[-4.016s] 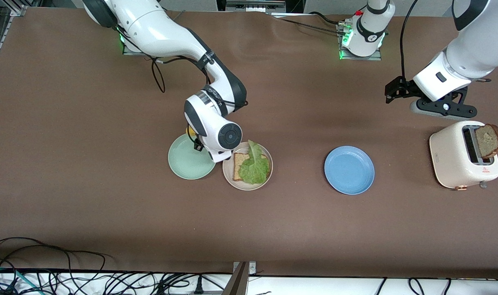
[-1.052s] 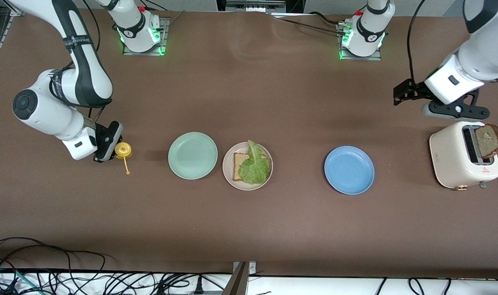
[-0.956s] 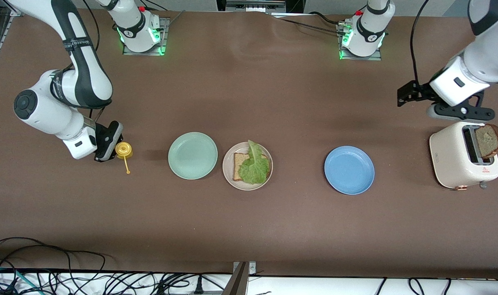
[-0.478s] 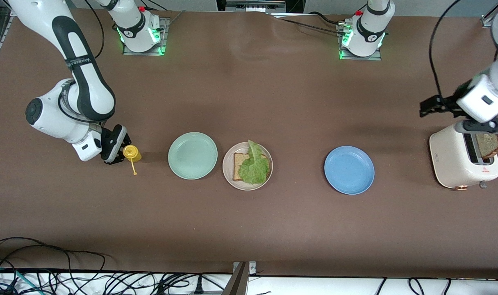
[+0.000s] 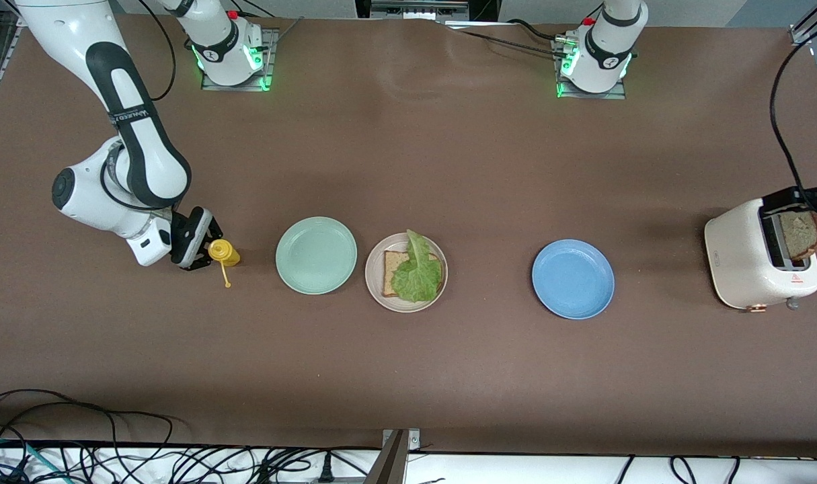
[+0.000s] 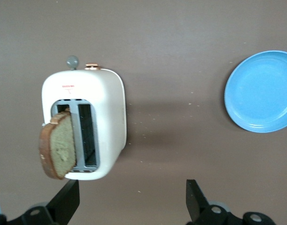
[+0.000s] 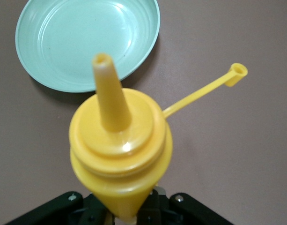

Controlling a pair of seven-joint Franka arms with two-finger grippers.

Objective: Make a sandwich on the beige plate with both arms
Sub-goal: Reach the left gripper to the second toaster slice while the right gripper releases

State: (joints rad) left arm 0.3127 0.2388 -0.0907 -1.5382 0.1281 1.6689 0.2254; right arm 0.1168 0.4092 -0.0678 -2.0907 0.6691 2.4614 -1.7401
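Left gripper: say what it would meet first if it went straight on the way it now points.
Probably the toaster, or the bread slice standing in its slot: the open left gripper looks down on both, though depth is unclear.

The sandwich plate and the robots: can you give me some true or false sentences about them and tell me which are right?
1. The lettuce lies on bread on the beige plate. True.
2. A second bread slice already tops the lettuce. False: it stands in the toaster.
3. The right tool holds a yellow squeeze bottle. True.
4. The left tool grips the blue plate. False: it is open, over the toaster.
5. The green plate carries food. False: nothing lies on it.
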